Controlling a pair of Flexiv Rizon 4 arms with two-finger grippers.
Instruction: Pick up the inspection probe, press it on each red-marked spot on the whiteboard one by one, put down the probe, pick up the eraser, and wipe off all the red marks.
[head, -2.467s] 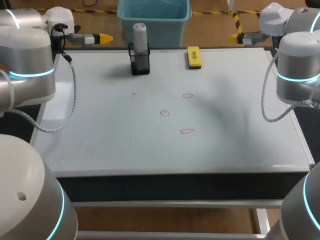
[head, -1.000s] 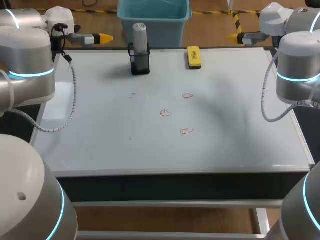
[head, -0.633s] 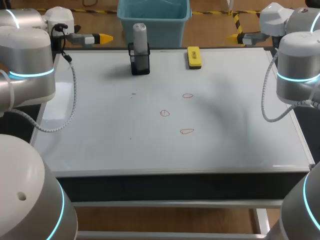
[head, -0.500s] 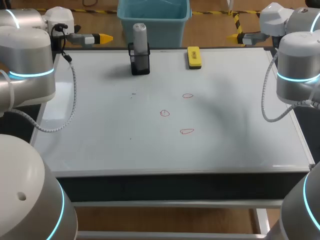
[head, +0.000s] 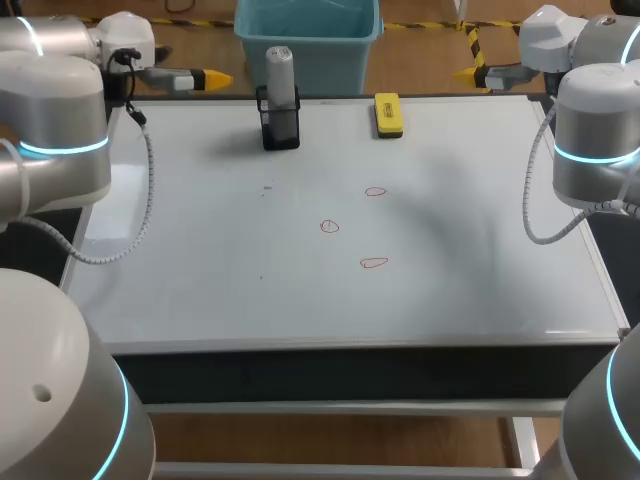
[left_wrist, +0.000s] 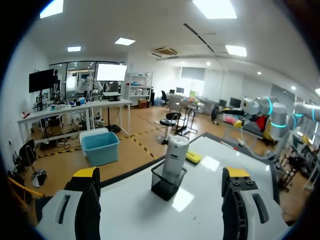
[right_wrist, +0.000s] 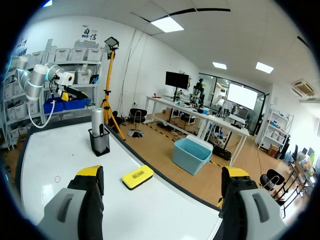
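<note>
The inspection probe, a pale grey cylinder, stands upright in a black mesh holder at the far edge of the whiteboard, which covers the counter. The mesh hides the probe's lower part, so its tip cannot be seen.

The yellow eraser lies flat to the right of the holder on the same far edge, apart from it. Three small red marks sit to the right of the holder and nearer the robot, spaced apart from one another. They read only as thin outlines. In the right wrist view just one is faintly visible, on the side of the holder away from the eraser.

The left tool hangs to the left of the holder, off the whiteboard's far corner. The head view catches it side-on, so only one yellow tip shows there. Its own wrist view shows both fingers spread wide and released, with the holder and probe ahead between them and well clear of both.

The right tool hangs well to the right of the holder, past the eraser. It is also side-on in the head view. Its wrist view shows the fingers parted and released, with the eraser lying ahead and untouched.

Large arm housings cut off the whiteboard's left and right edges on the robot's side of the holder.
</note>
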